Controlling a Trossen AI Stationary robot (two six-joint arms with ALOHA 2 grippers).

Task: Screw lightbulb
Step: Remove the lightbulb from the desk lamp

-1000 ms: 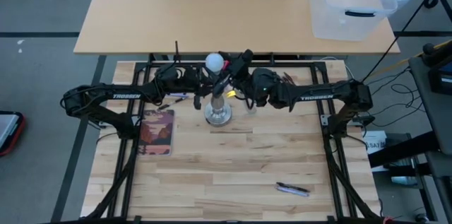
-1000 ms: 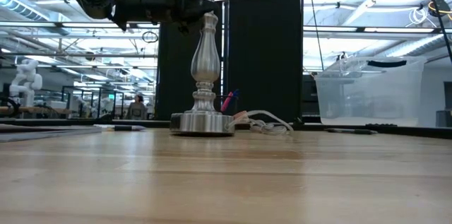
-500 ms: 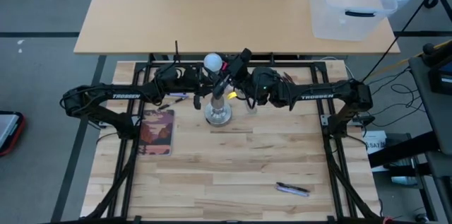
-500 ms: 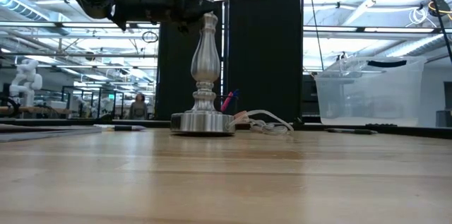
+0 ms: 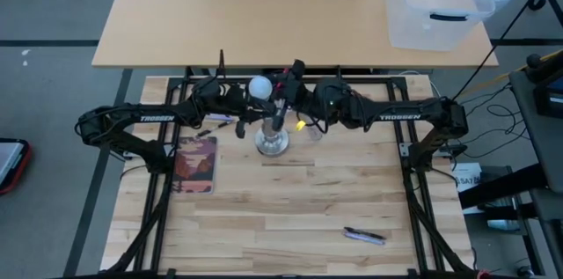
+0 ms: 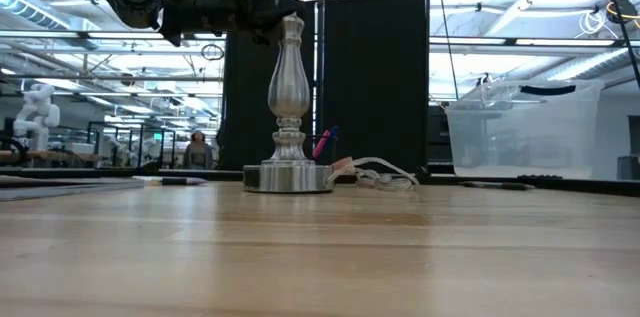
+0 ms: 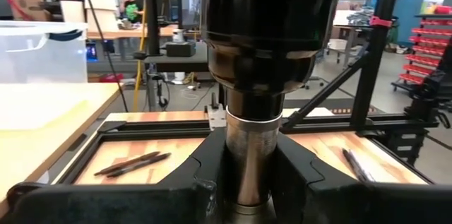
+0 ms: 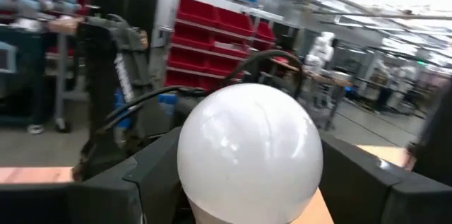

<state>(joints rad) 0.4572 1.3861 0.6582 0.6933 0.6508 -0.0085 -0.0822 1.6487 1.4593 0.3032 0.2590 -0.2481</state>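
The silvery socket stand (image 5: 271, 142) rests upright on its round disc foot (image 6: 288, 176) at the table's far middle. Its black socket (image 7: 265, 33) tops the post. The white lightbulb (image 5: 260, 87) sits above the socket; its screw base is hidden. My left gripper (image 5: 253, 119) comes from the table's left and is shut on the stand's post. My right gripper (image 5: 281, 96) comes from the right, higher up, and is shut on the lightbulb (image 8: 248, 146). My left gripper pinches the stand's upper post (image 7: 251, 150), just under the black socket, between its two fingers. The fingers come level from the table's left and lie across the post. The stand stays upright on its foot. My right gripper has the bulb's round globe (image 8: 212, 181) between its two fingers (image 8: 134, 181), one on each side. The fingers come about level from the table's right. The globe stands above the socket, clear of the table.
A notebook (image 5: 195, 163) lies left of the stand and a pen (image 5: 364, 236) near the front right. Pens (image 5: 220, 121) and a cable (image 6: 375, 172) lie close to the foot. A clear bin (image 5: 437, 2) stands on the far table.
My right gripper has turned at the wrist around the lightbulb while moving a little toward the table's left and near side. In the high view the bulb has shifted a little toward the table's left and near side. The stand's foot has stayed where it was.
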